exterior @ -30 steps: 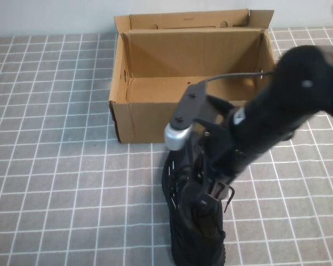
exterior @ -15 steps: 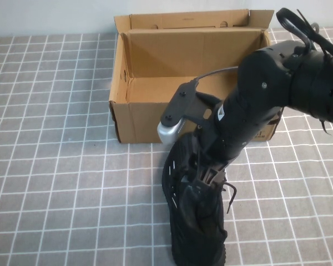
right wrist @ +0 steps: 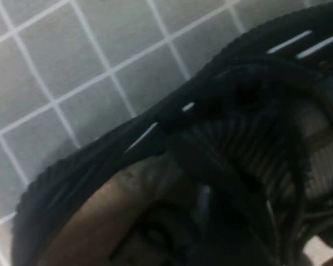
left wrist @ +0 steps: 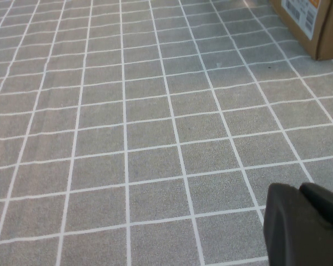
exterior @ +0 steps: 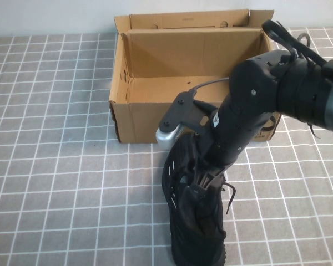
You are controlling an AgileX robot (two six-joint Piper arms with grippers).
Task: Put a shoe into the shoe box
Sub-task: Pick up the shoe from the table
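Black shoe point(exterior: 195, 216) lying on the grey tiled floor point(exterior: 55, 166) at lower centre of the high view, just in front of the open shoe box point(exterior: 155, 111) at upper centre. Right gripper point(exterior: 202, 183) reaching down from the right, sunk into the shoe's opening; grip state impossible to tell, fingers partly hidden. Left gripper point(left wrist: 308, 224) at the lower right of the left wrist frame, above bare tiles, holding nothing visible, fully shut.
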